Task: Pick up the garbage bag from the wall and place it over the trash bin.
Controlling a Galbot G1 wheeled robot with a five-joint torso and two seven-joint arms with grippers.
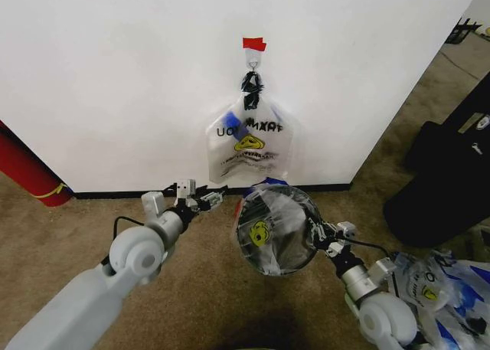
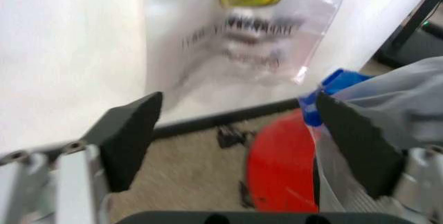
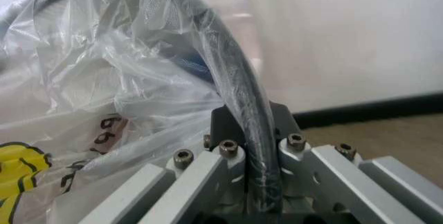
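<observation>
The trash bin (image 1: 276,227) stands on the brown carpet (image 1: 199,289) just in front of the white wall (image 1: 115,82), its round rim already wrapped in a clear garbage bag (image 1: 264,235) with a yellow smiley face. The right gripper (image 1: 318,233) sits at the bin's right edge; in the right wrist view its jaws are pressed together on the black rim (image 3: 242,110) with the plastic film (image 3: 104,94) caught over it. The left gripper (image 1: 200,198) hovers low at the bin's left side, close to the black baseboard (image 1: 107,194). In the left wrist view its jaws stand spread wide with nothing between them, the right fingertip (image 2: 353,136) right beside the bag's blue print (image 2: 331,86) and the bin's red base (image 2: 280,167) below.

Above the bin, more bags of the same kind (image 1: 249,147) hang from a small metal hook (image 1: 253,61) under a red tape strip (image 1: 254,44).

The carpet lies open to the left as far as a large red cylinder (image 1: 27,170). To the right, a bulky black object (image 1: 444,174) and a heap of spare bags (image 1: 444,289) crowd the floor near the right arm.
</observation>
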